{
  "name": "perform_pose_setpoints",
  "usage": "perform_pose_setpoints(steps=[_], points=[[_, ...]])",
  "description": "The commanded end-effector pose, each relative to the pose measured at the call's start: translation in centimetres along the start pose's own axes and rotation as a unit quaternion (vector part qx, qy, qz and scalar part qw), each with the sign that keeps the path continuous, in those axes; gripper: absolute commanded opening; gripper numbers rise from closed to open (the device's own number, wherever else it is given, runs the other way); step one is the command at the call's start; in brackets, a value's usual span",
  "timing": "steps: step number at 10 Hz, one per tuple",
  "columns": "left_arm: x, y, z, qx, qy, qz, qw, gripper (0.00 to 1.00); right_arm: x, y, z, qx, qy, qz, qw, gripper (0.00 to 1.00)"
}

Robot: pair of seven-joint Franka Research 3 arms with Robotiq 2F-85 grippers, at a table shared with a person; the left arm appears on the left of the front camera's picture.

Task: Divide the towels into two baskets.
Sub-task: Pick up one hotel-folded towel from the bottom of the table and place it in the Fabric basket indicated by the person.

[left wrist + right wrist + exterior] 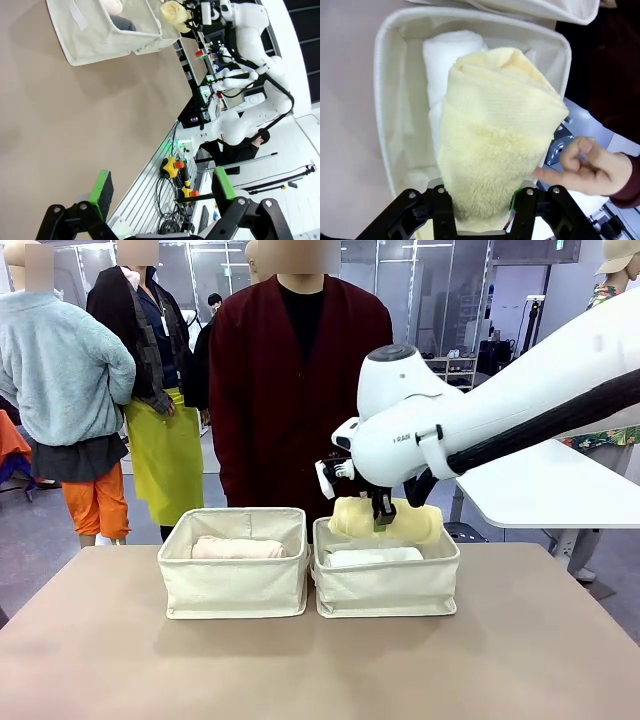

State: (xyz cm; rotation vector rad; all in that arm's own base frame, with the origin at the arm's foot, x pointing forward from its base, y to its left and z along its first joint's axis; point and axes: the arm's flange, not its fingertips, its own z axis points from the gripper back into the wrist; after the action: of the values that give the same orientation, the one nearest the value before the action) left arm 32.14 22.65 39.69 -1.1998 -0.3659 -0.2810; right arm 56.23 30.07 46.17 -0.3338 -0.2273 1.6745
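Two cream canvas baskets stand side by side mid-table. A cream-peach towel (238,548) lies in the left basket (232,585). Over the right basket (385,590), which holds a white towel (375,557), my right gripper (381,520) is shut on a pale yellow towel (385,517). In the right wrist view the yellow towel (497,135) hangs between my fingers above the white towel (452,60) and the basket rim (382,100). My left gripper (162,187) is open and empty over bare table, far from a basket (107,35) with a dark grey towel (122,22) inside.
A person in a dark red cardigan (290,390) stands right behind the baskets, one hand (590,167) close to the right basket's far side. The tan tabletop (320,660) in front of the baskets is bare. A white table (540,485) stands at the back right.
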Motion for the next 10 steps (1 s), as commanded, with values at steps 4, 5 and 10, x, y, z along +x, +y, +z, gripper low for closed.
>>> perform_pose_setpoints(steps=[4,5,10], points=[[-0.1,-0.2,0.2,0.000,-0.002,-0.003,1.000,1.00,0.7,-2.6,-5.3,-0.007,0.050,-0.012,0.999,0.58],[-0.1,-0.2,0.2,0.000,-0.002,-0.003,1.000,1.00,0.7,-2.3,-5.3,-0.006,0.052,-0.004,0.999,0.79],[-0.1,-0.2,0.2,0.000,-0.002,-0.003,1.000,1.00,0.5,-0.8,-4.4,-0.008,0.061,-0.010,0.998,1.00]])
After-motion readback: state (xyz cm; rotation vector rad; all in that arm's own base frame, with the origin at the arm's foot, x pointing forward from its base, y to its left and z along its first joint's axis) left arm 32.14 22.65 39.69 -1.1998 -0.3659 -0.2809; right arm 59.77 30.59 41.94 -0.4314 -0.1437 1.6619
